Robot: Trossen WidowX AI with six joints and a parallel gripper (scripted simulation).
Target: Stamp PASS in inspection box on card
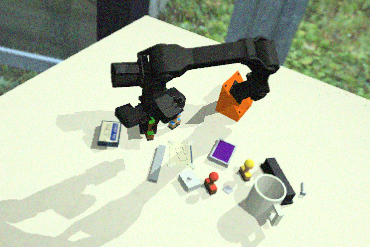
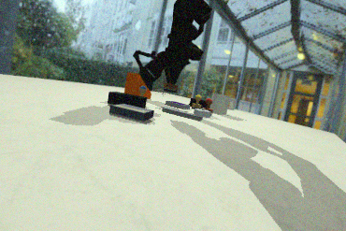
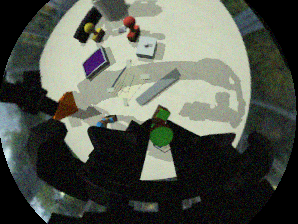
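Observation:
My gripper (image 1: 151, 115) (image 3: 158, 121) is shut on the green stamp (image 1: 150, 130) (image 3: 161, 136), which has a green knob and a brown base. In the exterior view the stamp base (image 2: 170, 87) shows above the table, under the dark fingers. The purple ink pad (image 1: 222, 151) (image 3: 95, 62) lies in a pale tray, away from the gripper. The pale card (image 1: 175, 156) (image 3: 131, 86) with faint lines lies between the pad and a grey bar (image 1: 157, 163) (image 3: 159, 86). Its box and any print cannot be made out.
A blue stamp (image 1: 174, 121) (image 3: 106, 121) stands near the gripper. Red (image 1: 211, 182) and yellow (image 1: 247, 169) stamps, a white block (image 1: 190, 180), a grey mug (image 1: 260, 202) and a black bar (image 1: 278, 180) lie beyond the card. An orange block (image 1: 230, 103) and a labelled box (image 1: 109, 134) are also present.

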